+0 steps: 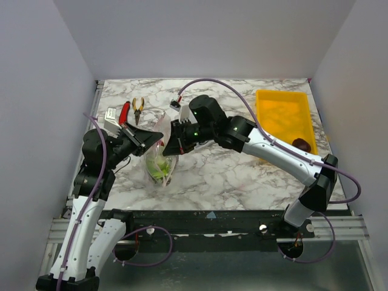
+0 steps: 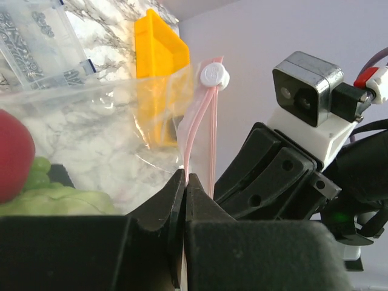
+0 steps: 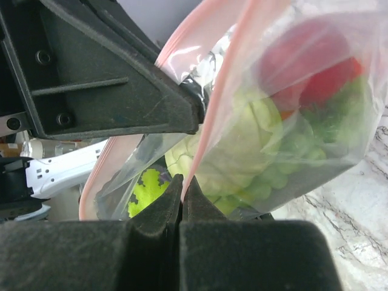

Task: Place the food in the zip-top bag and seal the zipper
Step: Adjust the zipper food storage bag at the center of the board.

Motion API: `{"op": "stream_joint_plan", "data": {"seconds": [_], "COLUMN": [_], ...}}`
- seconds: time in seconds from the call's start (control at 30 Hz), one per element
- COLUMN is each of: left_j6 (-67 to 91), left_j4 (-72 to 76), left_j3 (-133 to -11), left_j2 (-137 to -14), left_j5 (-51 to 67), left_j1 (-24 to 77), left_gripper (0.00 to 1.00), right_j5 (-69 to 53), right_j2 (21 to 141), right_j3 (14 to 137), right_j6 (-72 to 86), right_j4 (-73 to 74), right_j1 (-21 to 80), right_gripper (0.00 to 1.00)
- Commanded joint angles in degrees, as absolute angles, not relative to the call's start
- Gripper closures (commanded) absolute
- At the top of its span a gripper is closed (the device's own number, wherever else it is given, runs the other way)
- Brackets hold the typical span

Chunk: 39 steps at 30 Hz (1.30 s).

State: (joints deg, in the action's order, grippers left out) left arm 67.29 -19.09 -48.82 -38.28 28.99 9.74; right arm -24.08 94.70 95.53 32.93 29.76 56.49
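Left gripper (image 2: pixel 185 177): clamped on the pink zipper (image 2: pixel 195 130).
Right gripper (image 3: pixel 182 182): pinching the same strip.
Zip-top bag (image 1: pixel 159 159): held between them, food (image 3: pixel 254 139) inside.
Yellow bin (image 1: pixel 282 106): dark piece (image 1: pixel 301 143), possibly food.

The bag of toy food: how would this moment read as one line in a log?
bag: food inside, mouth open | left gripper: shut on pink strip | right gripper: shut on pink strip
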Motion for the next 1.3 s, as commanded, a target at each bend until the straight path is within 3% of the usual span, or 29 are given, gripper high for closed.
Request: {"op": "stream_joint_plan", "data": {"seconds": [0.0,0.17,0.57,0.8,1.13,1.27], "left_j6": [64.79,59.45,46.04,42.61,39.55,38.37], "left_j4": [-16.79,-17.66,-22.82,-28.44,-33.21,-34.48], "left_j3": [-48.4,-46.51,-53.33,-59.37,-63.38,-64.83], "left_j2": [-37.82,-36.55,-41.21,-45.79,-50.81,-52.64], "left_j5": [30.4,29.77,24.75,14.56,6.85,5.7], "left_j1": [9.76,9.93,14.36,19.14,22.9,24.12], "left_gripper": [0.94,0.82,0.38,0.37,0.46,0.55], "right_j5": [-23.31,-23.69,-24.26,-24.18,-23.6,-23.22], "right_j2": [94.83,95.27,95.22,94.87,94.8,94.83], "right_j3": [98.39,97.56,96.0,95.91,95.47,95.38], "right_j6": [32.5,32.53,32.89,32.82,32.57,32.32], "right_j4": [27.7,27.38,26.13,26.24,26.63,26.79], "right_j1": [57.57,57.58,57.66,57.75,57.76,57.74], "right_gripper": [1.0,1.0,1.0,1.0,1.0,1.0]}}
